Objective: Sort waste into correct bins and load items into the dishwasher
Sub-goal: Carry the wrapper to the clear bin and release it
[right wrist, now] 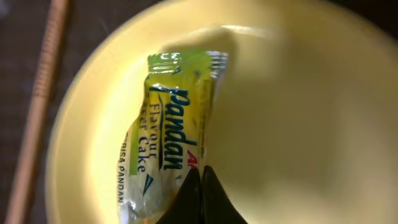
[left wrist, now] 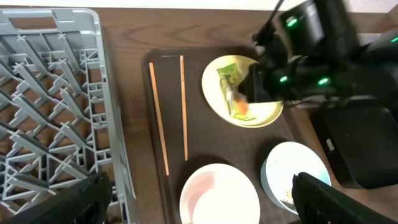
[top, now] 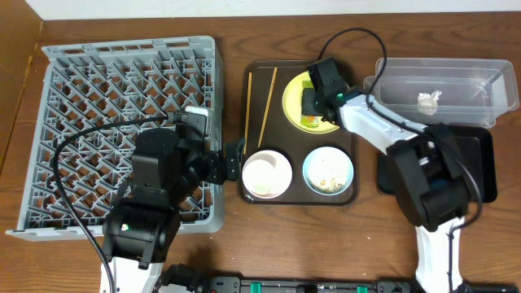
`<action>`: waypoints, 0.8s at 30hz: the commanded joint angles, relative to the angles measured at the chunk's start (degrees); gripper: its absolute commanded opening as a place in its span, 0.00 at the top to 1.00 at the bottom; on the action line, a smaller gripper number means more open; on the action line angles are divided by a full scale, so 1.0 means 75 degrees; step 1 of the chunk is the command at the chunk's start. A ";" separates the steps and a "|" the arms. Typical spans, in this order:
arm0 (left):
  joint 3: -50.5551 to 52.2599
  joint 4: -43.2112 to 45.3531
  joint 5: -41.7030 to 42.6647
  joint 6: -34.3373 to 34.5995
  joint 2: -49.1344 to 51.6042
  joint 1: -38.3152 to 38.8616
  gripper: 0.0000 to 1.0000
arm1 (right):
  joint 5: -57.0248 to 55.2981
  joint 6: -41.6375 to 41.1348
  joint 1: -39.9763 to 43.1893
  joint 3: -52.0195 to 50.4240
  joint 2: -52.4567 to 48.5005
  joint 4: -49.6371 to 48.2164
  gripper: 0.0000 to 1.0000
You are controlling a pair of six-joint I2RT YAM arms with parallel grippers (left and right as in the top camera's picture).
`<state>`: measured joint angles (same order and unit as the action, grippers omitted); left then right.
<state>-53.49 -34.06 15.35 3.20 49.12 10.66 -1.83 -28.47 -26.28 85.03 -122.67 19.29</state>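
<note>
The green-yellow snack wrapper (top: 312, 111) lies on the yellow plate (top: 291, 96) on the brown serving tray. My right gripper (top: 313, 99) is down on the plate. In the right wrist view its fingers (right wrist: 202, 186) are pressed together on the right edge of the wrapper (right wrist: 165, 143). My left gripper (top: 234, 160) is open and empty just left of the white bowl (top: 266, 173). The white bowl (left wrist: 217, 196) shows between the left gripper's fingers (left wrist: 199, 205) in the left wrist view. The light-blue bowl (top: 328, 169) holds rice scraps (top: 330, 181). Two chopsticks (top: 262, 106) lie on the tray's left side. The tissue (top: 429, 99) is in the clear tub (top: 480, 77).
The grey dish rack (top: 122, 89) fills the left side. The black tray (top: 482, 163) lies at the right, partly under my right arm. The brown serving tray (top: 295, 194) sits in the middle. No cup shows.
</note>
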 commanded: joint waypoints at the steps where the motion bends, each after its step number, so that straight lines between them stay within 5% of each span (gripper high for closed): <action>1: -0.0163 0.0023 0.0122 0.0070 -0.0017 0.0006 0.07 | 0.0076 -0.0029 0.0539 0.0061 0.1719 0.0358 0.99; 7: -0.0163 0.0023 0.0122 0.0070 -0.0020 0.0006 0.07 | -0.0729 -0.0726 0.1539 0.0061 0.3142 0.1944 0.99; 16: -0.0163 0.0023 0.0122 0.0070 -0.0017 0.0006 0.07 | -0.1947 -0.2970 0.2897 0.0032 0.2591 0.3031 0.98; 20: -0.0163 0.0020 0.0122 0.0070 -0.0020 0.0006 0.07 | -0.1419 -0.2308 0.3075 0.0032 0.2340 0.2375 0.51; 24: -0.0163 0.0023 0.0122 0.0070 -0.0017 0.0006 0.07 | -0.0332 -0.1116 0.3028 0.0070 0.2748 0.2139 0.43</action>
<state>-53.49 -34.06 15.35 3.20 49.12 10.66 -10.72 -43.16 -3.36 85.17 -105.69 35.83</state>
